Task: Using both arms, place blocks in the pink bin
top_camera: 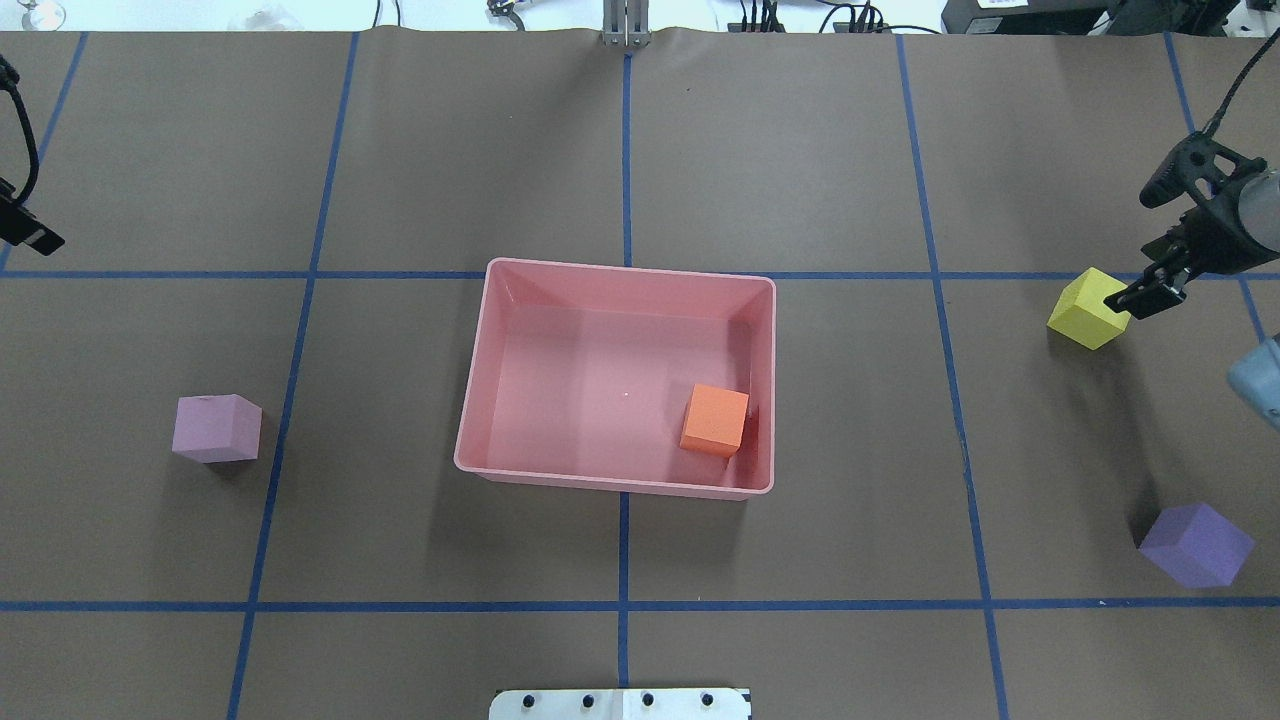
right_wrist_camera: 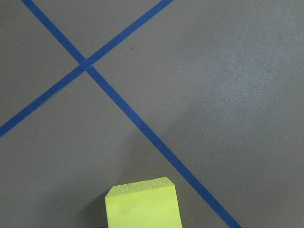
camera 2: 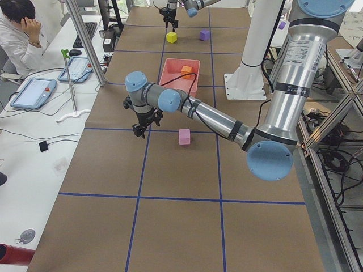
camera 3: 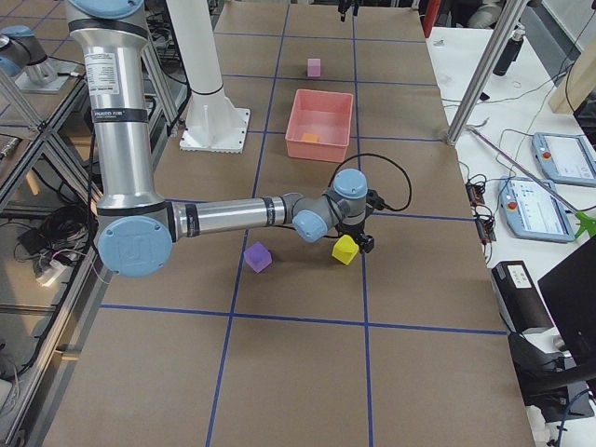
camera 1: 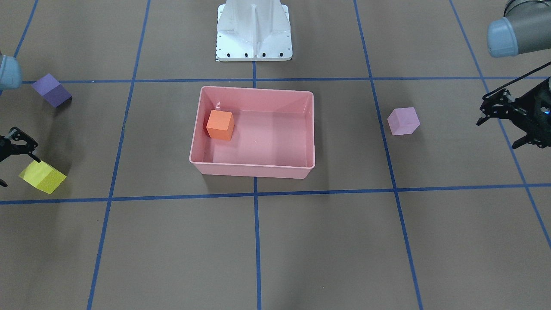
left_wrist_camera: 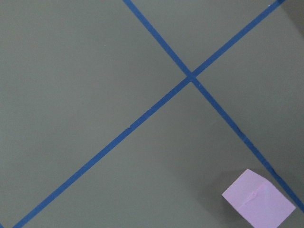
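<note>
My right gripper is open above the small yellow matte foam cube, tilted, well right of the shallow pink plastic bin. It looks light and squashy; flat opposite faces suit. My left gripper hangs spread.

Brown blue-taped table: pink bin, lilac block, purple block.

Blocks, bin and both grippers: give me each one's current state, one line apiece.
orange block: inside the pink bin, by one end wall.
yellow block: tilted, on table below the open right gripper.
purple block: on table, outside bin.
pink-lilac block: on table, untouched.
left gripper: open, empty.
</note>
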You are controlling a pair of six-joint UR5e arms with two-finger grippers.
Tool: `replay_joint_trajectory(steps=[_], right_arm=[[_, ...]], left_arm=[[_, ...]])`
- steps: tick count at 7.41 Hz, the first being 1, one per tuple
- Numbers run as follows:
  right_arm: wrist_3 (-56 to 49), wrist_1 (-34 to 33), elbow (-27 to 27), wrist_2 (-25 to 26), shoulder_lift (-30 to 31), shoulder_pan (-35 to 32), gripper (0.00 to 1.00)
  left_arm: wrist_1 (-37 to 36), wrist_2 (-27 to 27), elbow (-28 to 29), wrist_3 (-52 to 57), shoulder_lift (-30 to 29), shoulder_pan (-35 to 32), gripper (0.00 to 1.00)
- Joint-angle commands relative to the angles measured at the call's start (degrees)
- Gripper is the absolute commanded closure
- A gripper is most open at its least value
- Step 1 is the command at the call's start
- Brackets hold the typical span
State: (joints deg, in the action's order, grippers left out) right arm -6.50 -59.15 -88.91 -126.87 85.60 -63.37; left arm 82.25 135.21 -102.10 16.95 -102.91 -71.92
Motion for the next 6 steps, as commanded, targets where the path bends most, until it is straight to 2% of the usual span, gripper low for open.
replay_joint_trajectory(steps=[1, 5, 6], right_arm=[[0.6, -0.08, 1.02, -0.04, -0.25, 1.4, 0.06], [0.52, 0.09, 4.52, 0.22, -1.66, 3.6, 0.07], [0.52, 0.0, 4.97, 0.31, -1.75, 4.3, 0.11]], left_arm=[[0.19, 0.14, 0.33, 0.1, 0.08, -0.06, 0.0], [0.19, 0.14, 0.33, -0.08, 0.08, -0.06, 0.0], [0.19, 0.14, 0.33, -0.08, 0.08, -0.06, 0.0]])
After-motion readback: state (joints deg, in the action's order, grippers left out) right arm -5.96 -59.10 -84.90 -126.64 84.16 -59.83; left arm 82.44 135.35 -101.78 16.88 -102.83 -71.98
